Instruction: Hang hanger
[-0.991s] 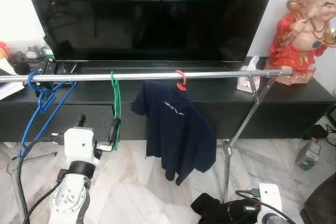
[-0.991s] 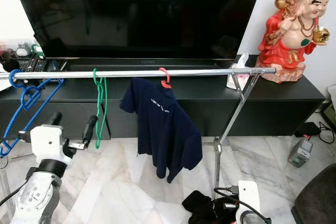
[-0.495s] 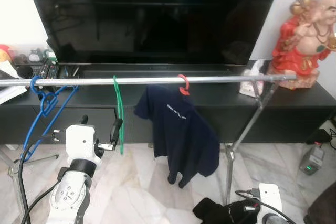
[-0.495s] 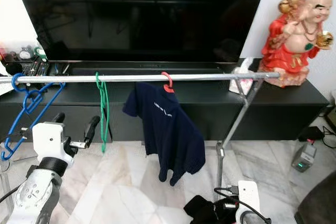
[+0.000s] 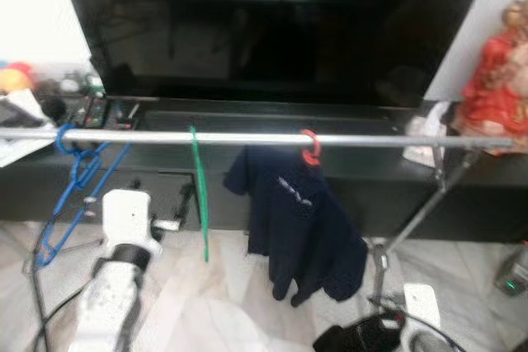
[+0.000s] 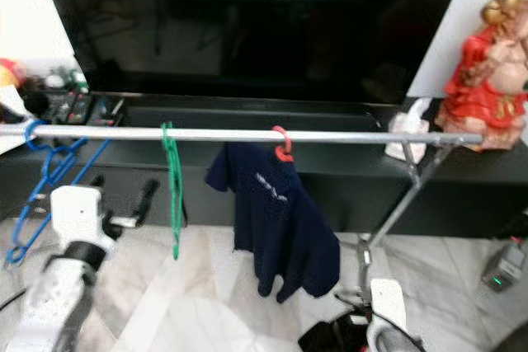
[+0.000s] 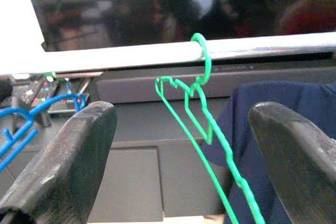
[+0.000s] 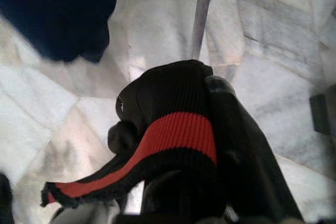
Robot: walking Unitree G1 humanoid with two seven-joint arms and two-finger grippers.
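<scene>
A green hanger point(image 7: 202, 114) hangs by its hook on the silver rail point(image 5: 247, 138), left of the middle. My left gripper point(image 7: 181, 121) is open just below the rail. The hanger dangles in the gap beyond its two black fingers point(image 7: 79, 150) and touches neither. From the head, one left finger point(image 5: 186, 199) stands close beside the hanger point(image 5: 200, 204). Low at the right, my right gripper point(image 8: 184, 182) is shut on a black garment with a red band point(image 8: 181, 132), seen as a dark bundle point(image 5: 359, 337) near the floor.
A navy T-shirt point(image 5: 301, 220) hangs on a red hanger point(image 5: 310, 147) at mid-rail. A blue hanger hangs at the rail's left end. Behind stand a black TV cabinet point(image 5: 388, 187), a big TV point(image 5: 272, 22) and a red statue point(image 5: 499, 80). The rail's leg point(image 5: 412, 220) slants down on the right.
The whole picture has shifted and blurred, so the camera moved. The left finger that sat against the green hanger now stands a little apart from it. The right gripper still holds the garment.
</scene>
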